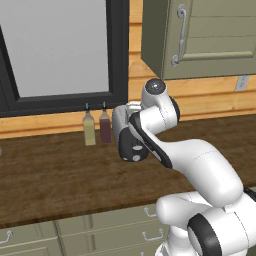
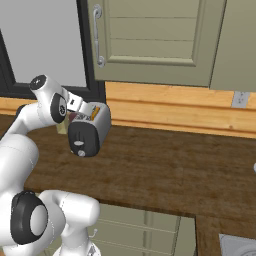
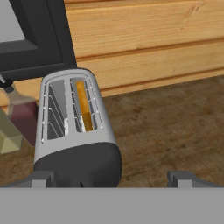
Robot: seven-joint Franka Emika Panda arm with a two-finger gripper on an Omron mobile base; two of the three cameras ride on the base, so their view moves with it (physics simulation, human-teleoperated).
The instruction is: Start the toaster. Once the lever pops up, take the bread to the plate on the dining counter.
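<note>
On dark wood bench (image 2: pixel 165 170), toaster (image 3: pixel 74 131) w/ bread (image 3: pixel 83 107) in its right slot; tool (image 3: pixel 111 178) spread wide above it, holding nothing.

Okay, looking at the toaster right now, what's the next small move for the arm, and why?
Probably ease the open tool down toward the lever on the black end panel of the toaster. The bread already sits in one slot, and the tool hovers just above that end with nothing held.
</note>
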